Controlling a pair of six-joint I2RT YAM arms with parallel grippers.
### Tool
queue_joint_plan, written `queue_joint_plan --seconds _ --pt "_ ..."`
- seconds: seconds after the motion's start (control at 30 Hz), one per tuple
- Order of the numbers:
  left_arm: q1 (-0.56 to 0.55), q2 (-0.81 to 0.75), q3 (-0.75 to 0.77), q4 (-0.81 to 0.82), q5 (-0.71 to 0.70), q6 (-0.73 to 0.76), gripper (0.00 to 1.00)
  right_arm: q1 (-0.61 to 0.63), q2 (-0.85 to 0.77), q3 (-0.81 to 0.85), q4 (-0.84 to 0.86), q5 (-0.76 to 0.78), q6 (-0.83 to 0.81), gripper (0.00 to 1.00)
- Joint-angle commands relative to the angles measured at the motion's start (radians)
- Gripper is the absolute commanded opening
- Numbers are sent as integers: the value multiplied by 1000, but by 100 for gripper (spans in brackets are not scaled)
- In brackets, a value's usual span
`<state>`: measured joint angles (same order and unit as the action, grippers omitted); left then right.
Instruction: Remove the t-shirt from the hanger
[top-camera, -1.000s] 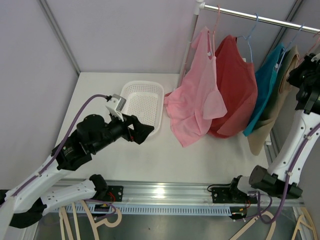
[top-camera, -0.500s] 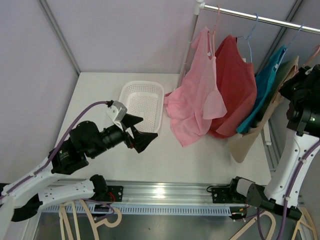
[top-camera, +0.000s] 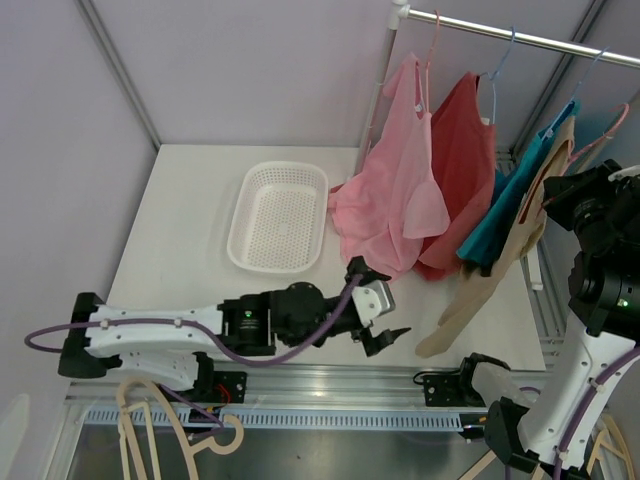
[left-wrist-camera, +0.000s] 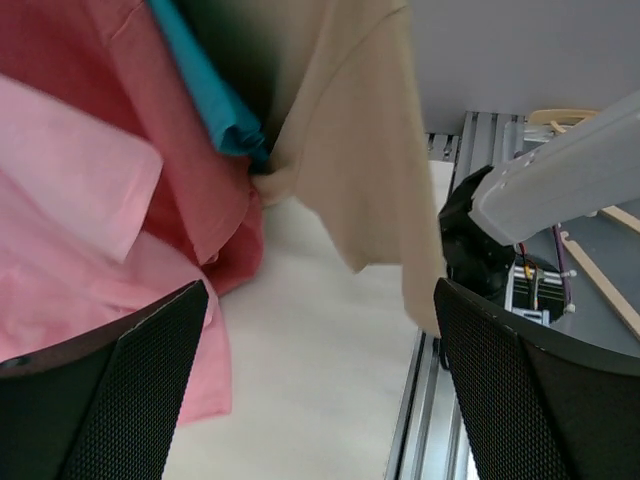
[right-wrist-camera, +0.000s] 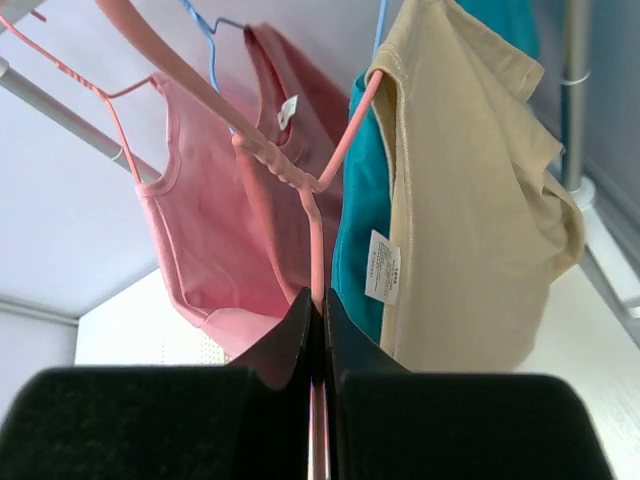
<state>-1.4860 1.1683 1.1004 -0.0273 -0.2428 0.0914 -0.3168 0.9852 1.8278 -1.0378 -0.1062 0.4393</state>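
The right gripper (right-wrist-camera: 315, 305) is shut tight on one shoulder of the pink hanger (right-wrist-camera: 200, 90). The beige shirt (top-camera: 465, 305) hangs on that hanger. It is held out in front of the rail (top-camera: 520, 35), on the right side of the table.

The shirt does not hang straight down. It slants from the hanger, high on the right, to its bottom edge, low and to the left. That bottom edge is just beside the left gripper (top-camera: 388, 338). The left jaws are spread wide and hold nothing. In the left wrist view the shirt is ahead of them and a bit up, between the two fingers. So the left arm is the near one for a grab. I think it should take the bottom of the shirt and pull it down and away.

I count four shirts: pink (top-camera: 385, 200), red (top-camera: 465, 150), teal (top-camera: 495, 225) and beige. There is one basket (top-camera: 285, 166).
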Motion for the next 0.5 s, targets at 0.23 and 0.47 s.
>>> queue_joint_plan --seconds 0.23,0.47 --pt "-72 172 44 411 63 177 100 5 32 96 -8 -121 18 0" --pt "-92 275 134 440 109 197 100 5 24 108 -8 -138 27 0"
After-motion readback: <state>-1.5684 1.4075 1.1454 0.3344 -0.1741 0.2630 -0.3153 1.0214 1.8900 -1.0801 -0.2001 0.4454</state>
